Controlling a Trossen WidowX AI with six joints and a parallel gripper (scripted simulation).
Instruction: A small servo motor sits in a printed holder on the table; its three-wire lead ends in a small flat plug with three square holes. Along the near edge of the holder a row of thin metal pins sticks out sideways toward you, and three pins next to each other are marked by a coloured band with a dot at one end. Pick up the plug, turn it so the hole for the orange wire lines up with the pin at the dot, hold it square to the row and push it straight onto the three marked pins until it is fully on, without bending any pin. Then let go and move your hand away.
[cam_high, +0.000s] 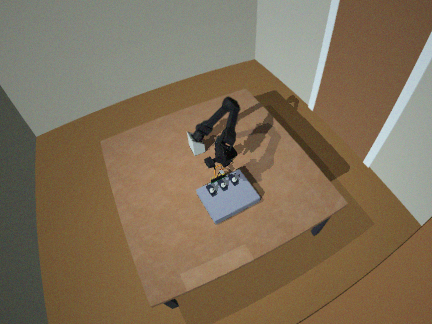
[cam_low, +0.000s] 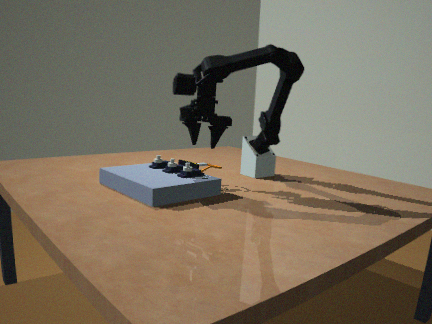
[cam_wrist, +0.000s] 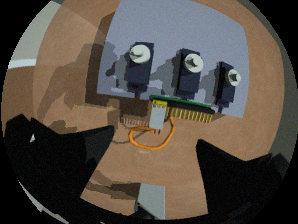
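Note:
The white plug (cam_wrist: 157, 118) (cam_low: 202, 164) sits at the left end of the pin row in the wrist view. Its far end meets the yellow band (cam_wrist: 160, 103), and it points along the pins. The pins under it are hidden; how deeply it is seated and the dot cannot be made out. Uncovered gold pins (cam_wrist: 194, 116) stick out to its right and look straight and even. The orange wire (cam_wrist: 152, 148) loops out behind the plug. My gripper (cam_wrist: 156, 138) (cam_low: 203, 145) is open and empty, above the plug, with a finger on either side and not touching it.
The blue-grey holder (cam_high: 235, 202) (cam_low: 125, 180) (cam_wrist: 175, 25) carries three dark servos with white horns (cam_wrist: 140, 53) (cam_wrist: 193, 63) (cam_wrist: 233, 77), behind the green board edge (cam_wrist: 187, 105). The arm's pale base (cam_high: 196, 145) (cam_low: 257, 163) stands on the table beyond the pin side.

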